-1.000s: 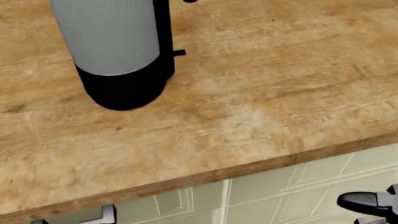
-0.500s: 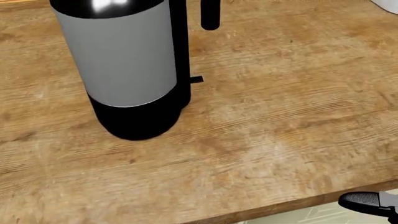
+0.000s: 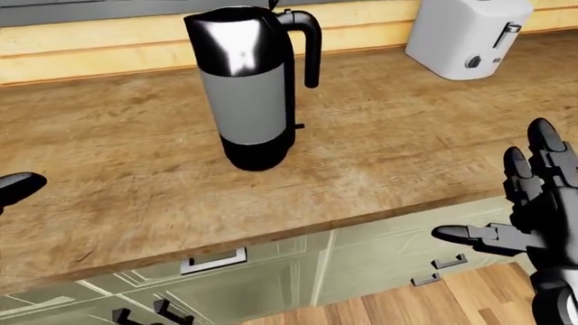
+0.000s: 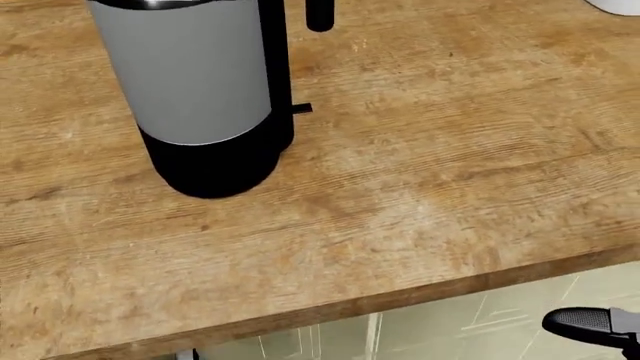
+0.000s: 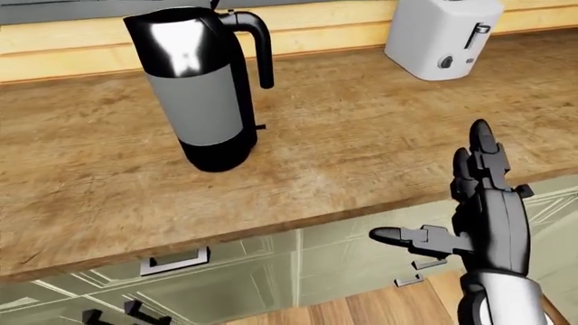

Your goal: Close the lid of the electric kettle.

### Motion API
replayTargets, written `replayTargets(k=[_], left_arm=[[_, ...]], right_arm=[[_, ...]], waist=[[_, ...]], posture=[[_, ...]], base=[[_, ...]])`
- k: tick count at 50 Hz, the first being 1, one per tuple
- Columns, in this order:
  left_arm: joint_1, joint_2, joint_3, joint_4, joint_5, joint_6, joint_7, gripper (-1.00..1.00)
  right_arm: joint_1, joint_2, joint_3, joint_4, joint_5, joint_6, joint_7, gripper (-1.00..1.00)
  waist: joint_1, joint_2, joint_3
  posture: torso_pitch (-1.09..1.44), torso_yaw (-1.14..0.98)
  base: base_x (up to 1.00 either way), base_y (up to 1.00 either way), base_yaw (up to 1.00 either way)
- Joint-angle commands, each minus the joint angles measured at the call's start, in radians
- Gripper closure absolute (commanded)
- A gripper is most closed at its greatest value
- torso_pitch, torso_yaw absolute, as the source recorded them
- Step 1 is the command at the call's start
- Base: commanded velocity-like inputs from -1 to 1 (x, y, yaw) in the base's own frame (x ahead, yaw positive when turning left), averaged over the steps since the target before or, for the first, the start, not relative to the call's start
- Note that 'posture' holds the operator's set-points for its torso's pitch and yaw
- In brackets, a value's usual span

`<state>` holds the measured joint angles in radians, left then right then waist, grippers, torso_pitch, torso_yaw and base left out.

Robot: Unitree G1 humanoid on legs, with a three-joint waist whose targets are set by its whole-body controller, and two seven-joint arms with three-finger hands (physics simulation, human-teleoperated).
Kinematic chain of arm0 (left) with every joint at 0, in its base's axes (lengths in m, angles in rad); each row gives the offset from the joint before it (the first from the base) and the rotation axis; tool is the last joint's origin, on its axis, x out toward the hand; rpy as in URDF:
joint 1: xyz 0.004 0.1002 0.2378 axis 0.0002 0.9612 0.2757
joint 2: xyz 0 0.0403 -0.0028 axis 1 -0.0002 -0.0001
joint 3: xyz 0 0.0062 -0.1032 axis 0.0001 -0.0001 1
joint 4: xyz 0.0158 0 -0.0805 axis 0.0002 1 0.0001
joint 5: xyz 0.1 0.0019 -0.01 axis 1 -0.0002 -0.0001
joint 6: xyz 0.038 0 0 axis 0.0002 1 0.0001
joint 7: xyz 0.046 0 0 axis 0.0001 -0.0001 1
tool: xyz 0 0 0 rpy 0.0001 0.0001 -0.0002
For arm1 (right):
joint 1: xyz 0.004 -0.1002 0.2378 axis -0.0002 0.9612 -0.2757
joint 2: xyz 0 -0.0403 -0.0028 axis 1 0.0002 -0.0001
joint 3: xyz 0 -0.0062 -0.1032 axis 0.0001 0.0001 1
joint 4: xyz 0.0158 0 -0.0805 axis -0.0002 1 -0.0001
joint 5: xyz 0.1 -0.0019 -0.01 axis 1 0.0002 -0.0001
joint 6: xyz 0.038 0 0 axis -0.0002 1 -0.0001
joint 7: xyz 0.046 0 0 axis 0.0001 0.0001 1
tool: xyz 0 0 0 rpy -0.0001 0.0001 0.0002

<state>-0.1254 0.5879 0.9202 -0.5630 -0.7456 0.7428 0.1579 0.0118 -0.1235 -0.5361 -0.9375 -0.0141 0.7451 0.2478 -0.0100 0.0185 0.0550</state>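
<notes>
Kettle stood upright on the wooden counter, toward the upper left of the left-eye view, with a white toaster well apart at the upper right. I judged it tall and top-heavy on its narrow black base, with a smooth body likely to slip, so a downward press on the lid rather than a sideways shove seemed safest. The lid itself sat at the frame's top edge, and I could not tell how far it stood open. Its body was a grey band between a glossy black top and black base, with a curved black handle on its right. My right hand hung off the counter's edge, fingers spread, holding nothing. Of my left hand only a dark tip showed; I could not tell its pose.
</notes>
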Motion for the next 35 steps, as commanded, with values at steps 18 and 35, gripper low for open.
replayTargets(k=[18,35], left_arm=[[-0.010,0.022,0.019,-0.024,0.015,-0.038,-0.015,-1.00],[-0.013,0.024,0.019,-0.028,0.023,-0.030,-0.021,-1.00]], right_arm=[[-0.008,-0.019,0.030,-0.026,-0.053,-0.017,-0.001,-1.00],[-0.007,-0.006,0.035,-0.005,-0.070,-0.041,0.008,-1.00]], waist=[[0.005,0.000,-0.015],[0.006,0.000,-0.047]], posture=[[0.00,0.00],[-0.05,0.00]], base=[[0.00,0.00,0.00],[0.00,0.00,0.00]])
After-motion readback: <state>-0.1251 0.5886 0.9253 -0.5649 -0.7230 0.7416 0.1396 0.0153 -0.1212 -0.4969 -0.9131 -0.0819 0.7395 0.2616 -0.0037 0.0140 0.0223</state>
